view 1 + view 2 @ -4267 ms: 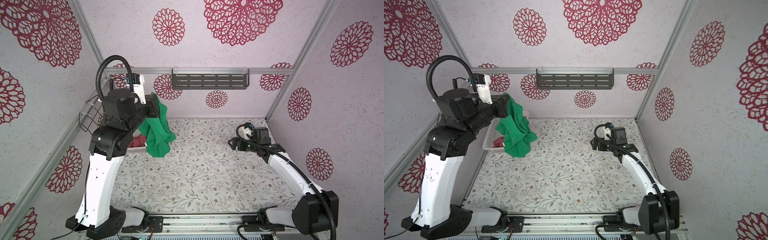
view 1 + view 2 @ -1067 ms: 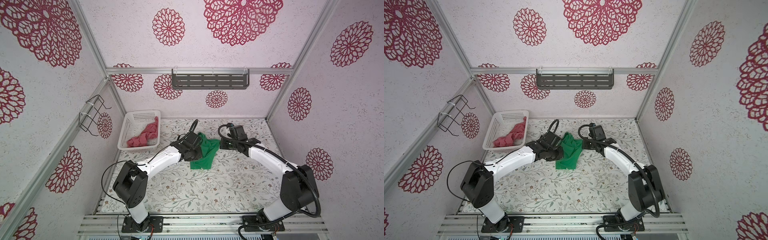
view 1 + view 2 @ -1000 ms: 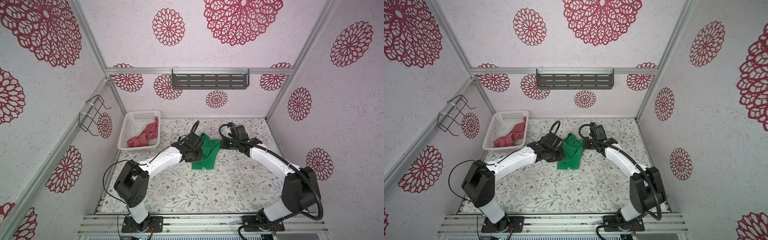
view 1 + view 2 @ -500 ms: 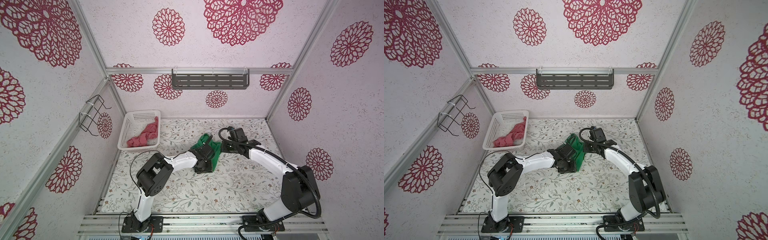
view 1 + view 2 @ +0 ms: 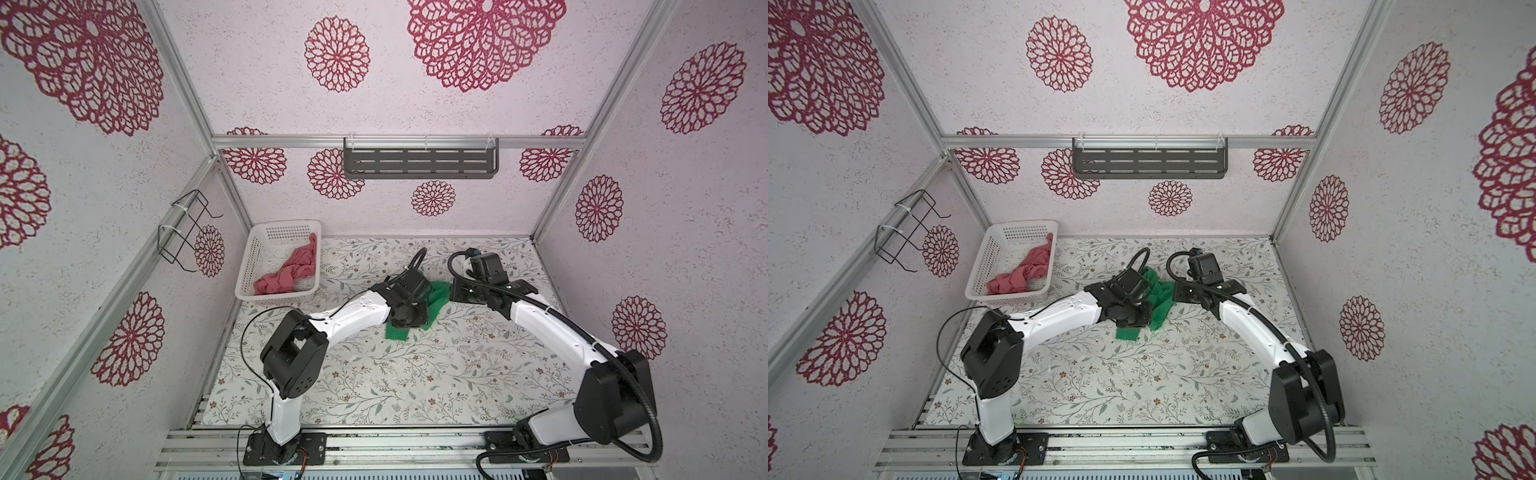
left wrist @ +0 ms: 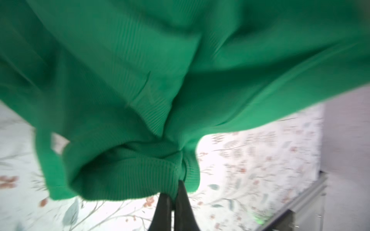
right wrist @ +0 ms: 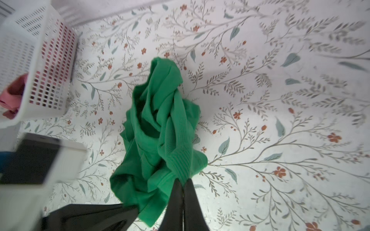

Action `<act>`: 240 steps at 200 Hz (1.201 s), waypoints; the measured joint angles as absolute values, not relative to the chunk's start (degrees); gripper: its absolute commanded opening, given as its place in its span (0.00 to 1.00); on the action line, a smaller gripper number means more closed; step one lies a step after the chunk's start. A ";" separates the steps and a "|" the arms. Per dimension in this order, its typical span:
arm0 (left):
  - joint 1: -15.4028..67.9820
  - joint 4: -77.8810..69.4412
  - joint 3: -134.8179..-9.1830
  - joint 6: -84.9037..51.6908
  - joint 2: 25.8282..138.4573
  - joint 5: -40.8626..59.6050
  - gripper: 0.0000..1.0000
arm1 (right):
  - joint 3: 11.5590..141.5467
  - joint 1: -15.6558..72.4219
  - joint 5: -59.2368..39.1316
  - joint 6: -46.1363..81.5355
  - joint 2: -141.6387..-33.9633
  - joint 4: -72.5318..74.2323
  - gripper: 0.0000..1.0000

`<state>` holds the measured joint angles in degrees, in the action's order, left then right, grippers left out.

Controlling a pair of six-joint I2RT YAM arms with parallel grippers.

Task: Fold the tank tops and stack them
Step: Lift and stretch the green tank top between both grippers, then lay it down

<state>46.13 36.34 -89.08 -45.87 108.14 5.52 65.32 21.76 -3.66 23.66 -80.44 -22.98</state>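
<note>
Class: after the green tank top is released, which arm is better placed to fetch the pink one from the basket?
Left, probably: the left gripper is nearer the basket holding the pink tank top; the right gripper sits beyond the green tank top.

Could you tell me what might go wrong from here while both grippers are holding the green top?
1. The green tank top is twisted and bunched between the grippers, so pulling them apart may spread it crooked rather than flat.
2. The right gripper pinches only a narrow ribbed edge; it could slip out under tension.
3. The left gripper seems to pinch several gathered layers at a hem, which may hold a wrong fold.
</note>
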 measured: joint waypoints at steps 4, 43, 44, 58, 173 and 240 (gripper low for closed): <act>46.11 36.80 -90.65 -45.36 107.48 5.45 0.00 | 65.56 21.28 -3.57 23.55 -79.57 -23.44 0.00; 46.13 36.58 -98.41 -42.28 99.92 6.79 0.00 | 69.36 16.60 -1.85 21.76 -73.84 -27.88 0.00; 46.13 36.51 -98.41 -42.15 99.68 6.85 0.00 | 69.45 16.53 -1.80 21.76 -73.80 -27.92 0.00; 46.00 36.07 -98.32 -41.93 97.51 7.62 0.00 | 70.70 16.10 -1.65 21.21 -73.49 -29.30 0.00; 18.44 26.48 -66.08 -44.34 83.61 10.96 0.01 | 81.32 28.93 -10.11 21.19 -87.64 -31.18 0.64; 15.11 29.43 -72.60 -38.83 93.32 6.81 0.56 | 61.60 27.11 -4.01 25.39 -83.29 -32.73 0.50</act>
<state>15.11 29.43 -72.60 -38.83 93.32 6.81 61.60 27.11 -4.01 25.39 -83.29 -32.73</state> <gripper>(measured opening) 0.551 0.506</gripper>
